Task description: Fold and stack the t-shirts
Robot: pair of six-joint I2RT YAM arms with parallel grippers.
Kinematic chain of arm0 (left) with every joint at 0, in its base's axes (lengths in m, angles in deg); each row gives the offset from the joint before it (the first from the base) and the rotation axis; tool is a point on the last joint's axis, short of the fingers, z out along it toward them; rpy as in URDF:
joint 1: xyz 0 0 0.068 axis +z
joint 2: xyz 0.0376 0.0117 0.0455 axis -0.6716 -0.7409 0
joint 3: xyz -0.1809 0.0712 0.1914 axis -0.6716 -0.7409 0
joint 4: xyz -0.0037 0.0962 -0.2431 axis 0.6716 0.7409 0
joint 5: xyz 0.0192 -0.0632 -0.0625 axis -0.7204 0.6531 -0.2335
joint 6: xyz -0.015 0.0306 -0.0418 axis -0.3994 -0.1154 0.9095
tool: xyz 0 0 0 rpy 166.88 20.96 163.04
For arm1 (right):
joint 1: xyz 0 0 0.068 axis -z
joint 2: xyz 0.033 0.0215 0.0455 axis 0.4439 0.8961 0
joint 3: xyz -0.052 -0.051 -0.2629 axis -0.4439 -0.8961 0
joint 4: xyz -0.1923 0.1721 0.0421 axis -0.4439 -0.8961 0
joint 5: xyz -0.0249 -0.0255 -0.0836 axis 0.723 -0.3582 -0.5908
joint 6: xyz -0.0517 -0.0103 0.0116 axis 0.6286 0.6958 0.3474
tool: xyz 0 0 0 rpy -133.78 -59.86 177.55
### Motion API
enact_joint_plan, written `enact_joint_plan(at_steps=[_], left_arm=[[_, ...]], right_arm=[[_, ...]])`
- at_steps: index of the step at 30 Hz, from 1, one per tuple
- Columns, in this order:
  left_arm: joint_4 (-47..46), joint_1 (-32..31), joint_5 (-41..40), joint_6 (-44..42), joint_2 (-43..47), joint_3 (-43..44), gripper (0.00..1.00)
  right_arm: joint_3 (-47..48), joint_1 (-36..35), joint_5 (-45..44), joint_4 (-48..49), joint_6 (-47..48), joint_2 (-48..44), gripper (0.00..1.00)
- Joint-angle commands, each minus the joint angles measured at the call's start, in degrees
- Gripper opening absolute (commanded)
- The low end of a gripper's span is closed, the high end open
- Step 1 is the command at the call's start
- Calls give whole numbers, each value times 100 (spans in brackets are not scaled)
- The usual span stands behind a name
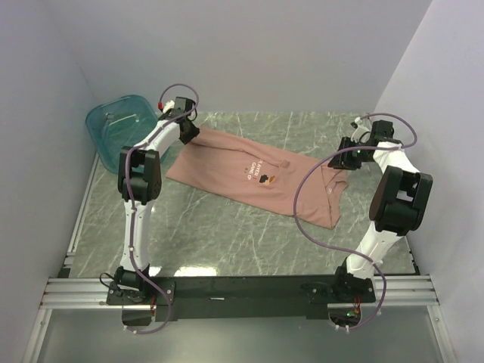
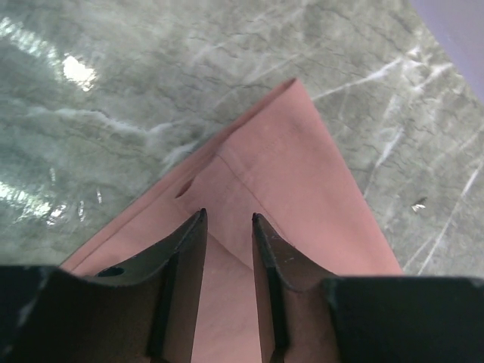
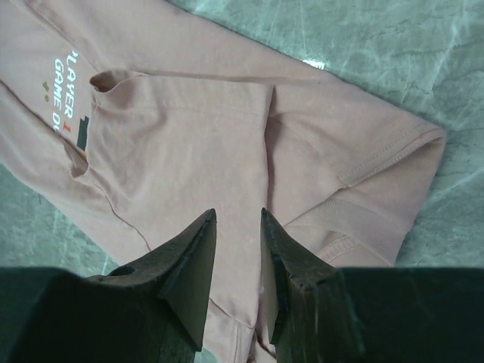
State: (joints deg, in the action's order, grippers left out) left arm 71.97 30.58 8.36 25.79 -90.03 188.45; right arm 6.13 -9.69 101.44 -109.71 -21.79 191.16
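Observation:
The dusty-pink t-shirt (image 1: 219, 162) lies spread on the marbled green table (image 1: 227, 234), chest graphic (image 1: 261, 175) facing up. My left gripper (image 1: 187, 130) is down on its far left corner. In the left wrist view the jaws (image 2: 227, 215) stand narrowly apart with a fold of the pink cloth (image 2: 287, 159) filling the gap. My right gripper (image 1: 344, 160) is above the shirt's right end near a sleeve. Its jaws (image 3: 238, 212) are part open over pink cloth (image 3: 189, 128), and a crease runs up from them. The sleeve hem (image 3: 386, 155) lies just to their right.
A translucent teal tub (image 1: 121, 125) stands in the far left corner, close behind my left arm. The right arm's purple cable (image 1: 302, 197) loops over the shirt's right part. Walls close in the table on the left, back and right.

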Motion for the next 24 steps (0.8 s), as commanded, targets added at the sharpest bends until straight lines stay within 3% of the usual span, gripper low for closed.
enact_joint_plan(at_steps=[1,12,19,24], left_arm=[[164,37,-284,202,-1,212,37],[164,177,-162,298,-150,63,35],[-38,239,23,228,-54,-140,13],[-117,265,146,132,-62,-122,7]], right_arm=[[16,74,-56,180,-88,86,37],[78,91,-389,179,-342,218,38],[69,91,-961,197,-817,367,35],[235,91,-1181,118,-958,630,35]])
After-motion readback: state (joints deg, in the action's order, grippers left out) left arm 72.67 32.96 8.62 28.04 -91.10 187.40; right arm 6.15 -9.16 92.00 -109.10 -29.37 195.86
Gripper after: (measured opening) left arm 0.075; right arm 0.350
